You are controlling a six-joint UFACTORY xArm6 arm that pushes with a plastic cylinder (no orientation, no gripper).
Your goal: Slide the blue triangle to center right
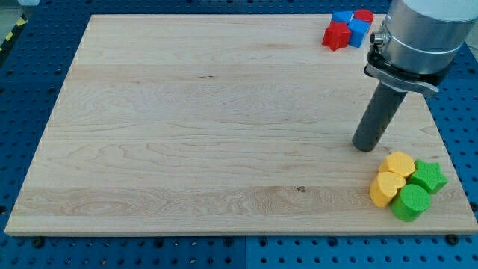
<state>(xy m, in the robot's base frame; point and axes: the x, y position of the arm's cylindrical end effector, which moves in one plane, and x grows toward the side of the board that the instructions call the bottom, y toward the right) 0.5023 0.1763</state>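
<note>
Blue triangle crowded into the far right corner of the surface (187, 134)

No pincer is fitted; my tip (365, 146) rests by the right edge, holding nothing. The blue triangle (358, 31), apparently light, stiff and easily slid, is wedged among a red block (337, 36), another blue block (342, 17) and a second red block (364, 15); it should be pushed from its corner-facing side.

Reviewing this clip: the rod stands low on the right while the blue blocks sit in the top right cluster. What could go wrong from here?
1. The blue blocks touch the red blocks, so a push would likely drag red ones along.
2. Which blue block is the triangle is hard to tell here; I might push the wrong one.
3. My tip sits just beside the yellow blocks and green blocks; a sideways move could scatter them.
</note>
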